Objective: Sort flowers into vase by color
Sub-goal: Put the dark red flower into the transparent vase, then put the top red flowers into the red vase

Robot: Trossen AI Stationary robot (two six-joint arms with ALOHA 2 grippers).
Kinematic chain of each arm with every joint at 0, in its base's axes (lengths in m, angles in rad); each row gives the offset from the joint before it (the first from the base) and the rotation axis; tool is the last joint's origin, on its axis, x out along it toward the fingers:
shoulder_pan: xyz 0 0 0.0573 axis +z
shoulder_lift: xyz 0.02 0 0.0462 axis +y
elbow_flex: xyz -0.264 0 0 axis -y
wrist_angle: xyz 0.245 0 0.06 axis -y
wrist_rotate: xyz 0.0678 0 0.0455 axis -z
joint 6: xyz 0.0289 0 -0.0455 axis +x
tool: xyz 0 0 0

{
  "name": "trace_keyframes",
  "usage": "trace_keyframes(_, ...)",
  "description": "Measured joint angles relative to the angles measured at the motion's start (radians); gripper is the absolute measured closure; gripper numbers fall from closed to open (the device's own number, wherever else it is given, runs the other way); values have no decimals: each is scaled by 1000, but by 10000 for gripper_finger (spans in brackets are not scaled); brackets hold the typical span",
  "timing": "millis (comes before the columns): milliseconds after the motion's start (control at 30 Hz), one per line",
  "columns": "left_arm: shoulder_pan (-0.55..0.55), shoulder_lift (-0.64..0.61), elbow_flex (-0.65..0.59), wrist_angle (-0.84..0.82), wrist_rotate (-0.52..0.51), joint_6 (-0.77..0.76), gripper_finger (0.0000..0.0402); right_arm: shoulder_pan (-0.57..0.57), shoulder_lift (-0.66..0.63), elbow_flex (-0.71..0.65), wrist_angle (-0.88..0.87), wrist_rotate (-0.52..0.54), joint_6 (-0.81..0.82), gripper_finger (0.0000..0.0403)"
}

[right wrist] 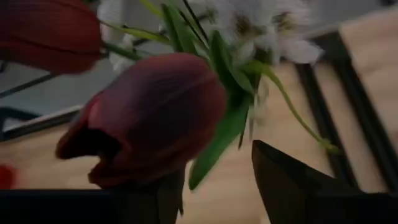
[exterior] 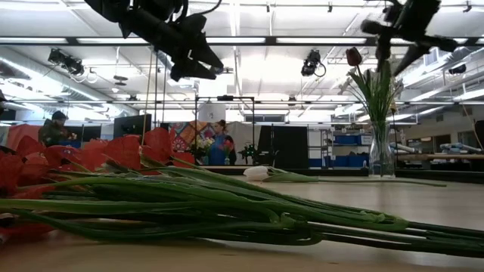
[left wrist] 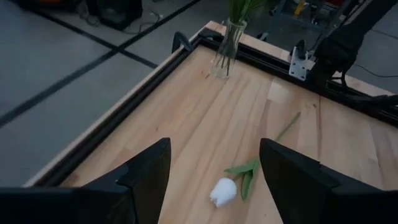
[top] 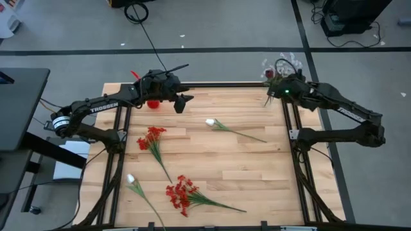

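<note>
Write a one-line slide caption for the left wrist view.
Open left pincer hovers above a white tulip on the table, glass vase of green stems at the far corner.

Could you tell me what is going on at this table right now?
The right gripper is at the glass vase in the table's far right corner, among maroon tulips and whitish sprigs. The left gripper hovers open near a white tulip. Two red clusters and another white tulip lie unsorted.

Bare worktop (top: 257, 173) lies open along the right edge; the glass vase (left wrist: 225, 48) blocks the far right corner.
</note>
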Motion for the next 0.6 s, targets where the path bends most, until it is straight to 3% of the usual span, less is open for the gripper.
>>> trace_keyframes(267,-3,0,0,-58,0,-124,150,-34,-88,0,-44,-225,-41,202)
trace_keyframes(433,-18,0,0,-149,0,-151,150,-31,-106,0,-49,-417,-163,203)
trace_keyframes(600,-21,0,0,-284,-6,-189,150,-1,-97,0,-87,-474,-251,203)
